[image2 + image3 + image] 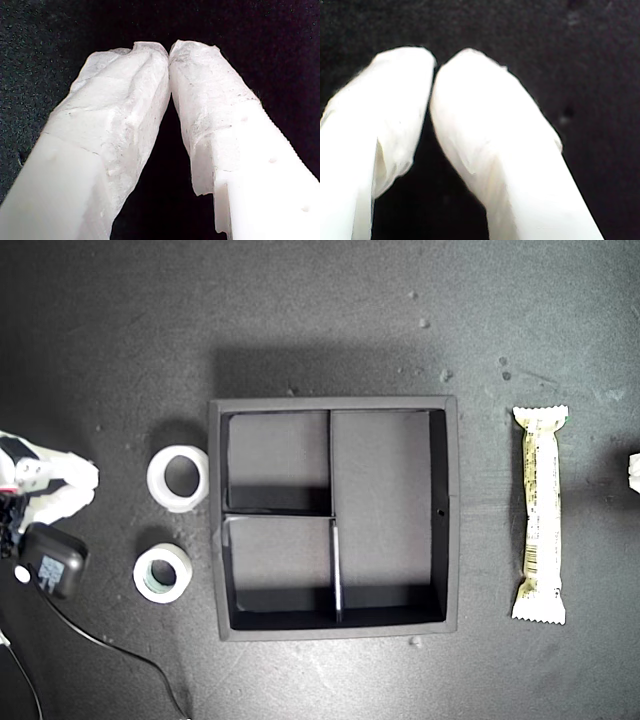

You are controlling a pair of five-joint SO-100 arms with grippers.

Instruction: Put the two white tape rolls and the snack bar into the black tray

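The black tray [335,406] lies mid-table in the exterior view, its three compartments empty. Just off the tray's wall on the exterior view's left lie two white tape rolls: an all-white one [158,480] and, below it, one with a pale greenish core [142,578]. The snack bar [541,515] lies lengthwise off the tray's other side, toward the exterior view's right. My first gripper [169,50] is shut, its white-wrapped tips touching over bare black mat. My second gripper [434,67] is also shut on nothing. The wrist views do not show which arm is which.
A white arm's end [60,485] with a black camera module [52,560] and a cable [120,650] sits at the exterior view's left edge, near the tape rolls. A sliver of another white part [634,472] shows at the exterior view's right edge.
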